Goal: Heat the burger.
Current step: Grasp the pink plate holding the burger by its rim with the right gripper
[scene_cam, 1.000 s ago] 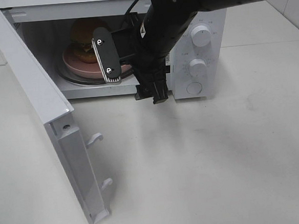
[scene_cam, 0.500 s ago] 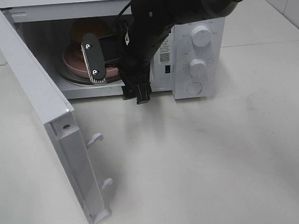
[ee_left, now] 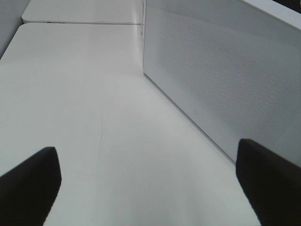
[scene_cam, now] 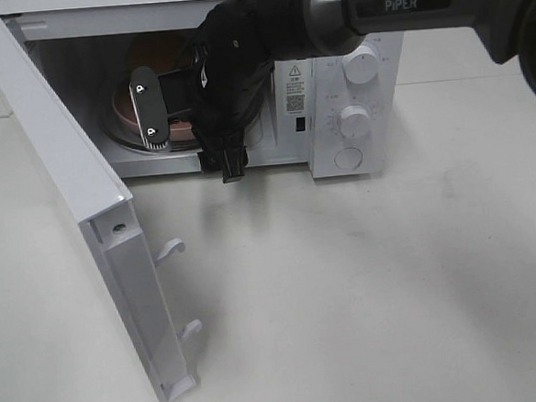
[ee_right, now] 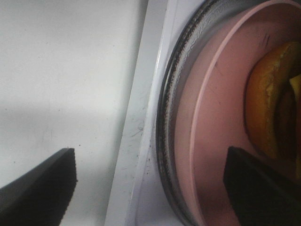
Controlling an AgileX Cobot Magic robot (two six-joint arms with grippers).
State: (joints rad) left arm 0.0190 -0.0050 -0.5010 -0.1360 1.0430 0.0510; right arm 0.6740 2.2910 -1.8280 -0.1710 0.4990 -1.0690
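The burger (scene_cam: 158,50) sits on a round pink plate (scene_cam: 123,108) on the glass turntable inside the open microwave (scene_cam: 343,85). Only its bun top shows behind my right arm in the high view. In the right wrist view the bun's golden edge (ee_right: 265,108) lies on the pink plate (ee_right: 211,122). My right gripper (scene_cam: 196,160) hangs open at the front of the cavity, fingers pointing down. One finger (scene_cam: 147,108) is in front of the plate. My right gripper (ee_right: 150,188) holds nothing. My left gripper (ee_left: 150,186) is open over bare table.
The microwave door (scene_cam: 74,196) stands swung out to the left, with two latch hooks (scene_cam: 172,249) on its inner edge. The control knobs (scene_cam: 360,64) are on the right of the front. A white perforated microwave panel (ee_left: 221,80) runs beside my left gripper.
My right arm has swung left and further into the microwave opening, so its finger now stands in front of the plate and burger. The burger and plate have not moved.
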